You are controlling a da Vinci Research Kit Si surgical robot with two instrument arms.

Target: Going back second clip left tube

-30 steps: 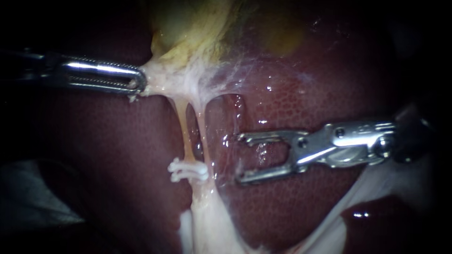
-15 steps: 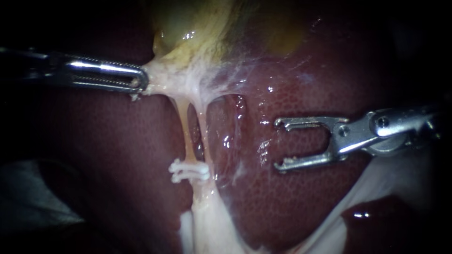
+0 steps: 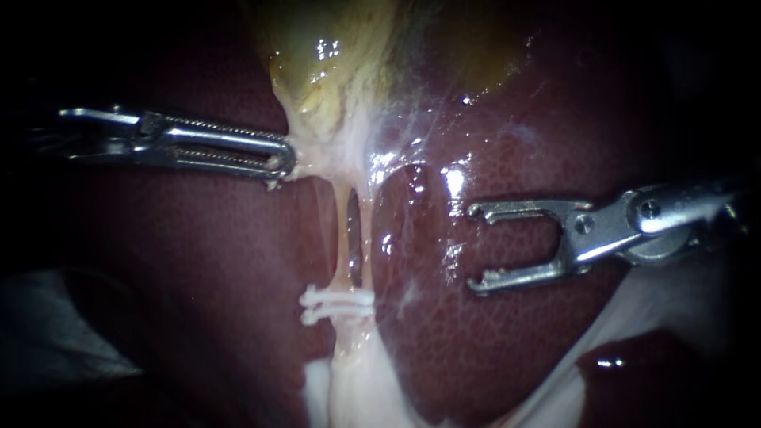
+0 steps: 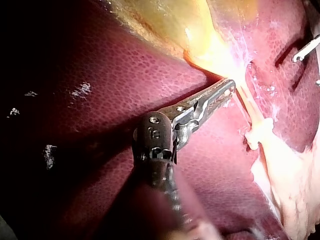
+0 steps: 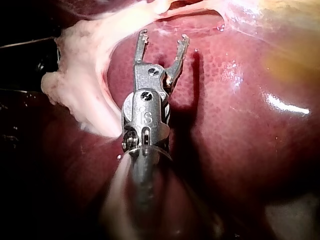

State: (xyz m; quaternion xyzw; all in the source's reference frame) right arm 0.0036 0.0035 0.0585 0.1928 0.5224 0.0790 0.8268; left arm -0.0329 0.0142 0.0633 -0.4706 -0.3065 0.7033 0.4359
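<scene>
Two pale tubes run down from the yellowish gallbladder (image 3: 341, 47). The left tube (image 3: 341, 230) carries two white clips (image 3: 337, 306) lying close together; the right tube (image 3: 367, 238) is bare. My left instrument (image 3: 281, 163) is shut on the whitish tissue (image 3: 317, 154) at the gallbladder's neck, holding it out sideways; its own view shows the same grip (image 4: 227, 90). My right instrument (image 3: 477, 246) hangs over the liver to the right of the tubes, apart from them, jaws open and empty, as its own view confirms (image 5: 163, 38).
Dark red liver (image 3: 539, 349) fills the field around and behind the tubes. A band of white tissue (image 3: 357, 388) spreads below the clips, and another pale fold (image 3: 634, 317) lies under my right instrument's shaft.
My right instrument has drawn back to the right, away from the tubes, jaws still open. My left instrument has shifted right with its tissue, so the tubes and clips now stand straighter.
</scene>
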